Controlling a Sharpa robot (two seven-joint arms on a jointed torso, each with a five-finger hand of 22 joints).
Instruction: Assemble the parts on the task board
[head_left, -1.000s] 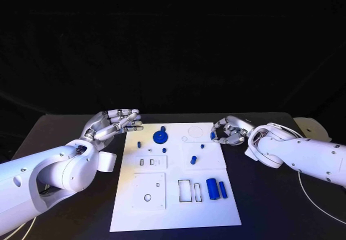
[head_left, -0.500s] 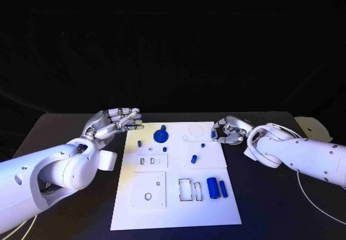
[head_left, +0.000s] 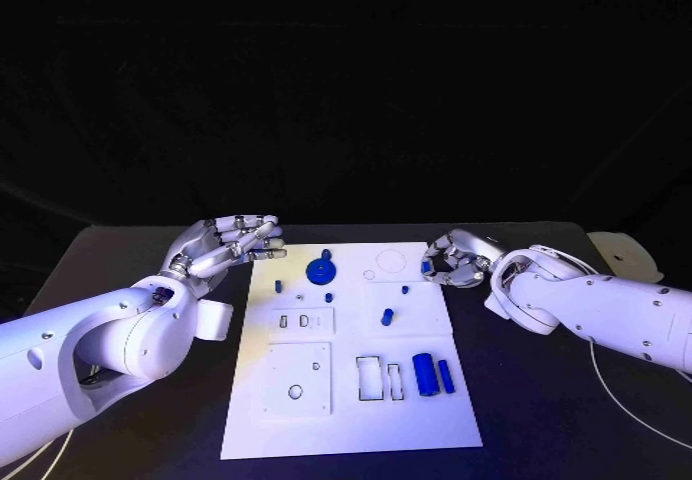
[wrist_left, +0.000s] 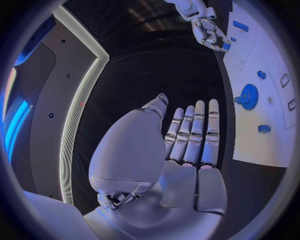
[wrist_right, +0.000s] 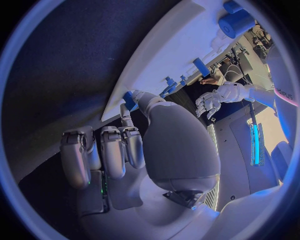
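White rectangular task board (head_left: 351, 400) lies in the middle of the black table (head_left: 116, 270), two silver hands at its far corners.

One round blue gear (head_left: 320, 270) sits near the board's far edge, and two blue cylinders, a thick one (head_left: 426, 374) and a thin one (head_left: 446, 379), lie on their sides beside two slots on the near right. At least five more small blue pieces dot the middle. The right hand (head_left: 453, 260) pinches one small blue block (wrist_right: 130, 100) right at the board's far right edge. The left hand (head_left: 231, 243) hovers just off the far left corner, fingers straight and side by side, holding nothing.
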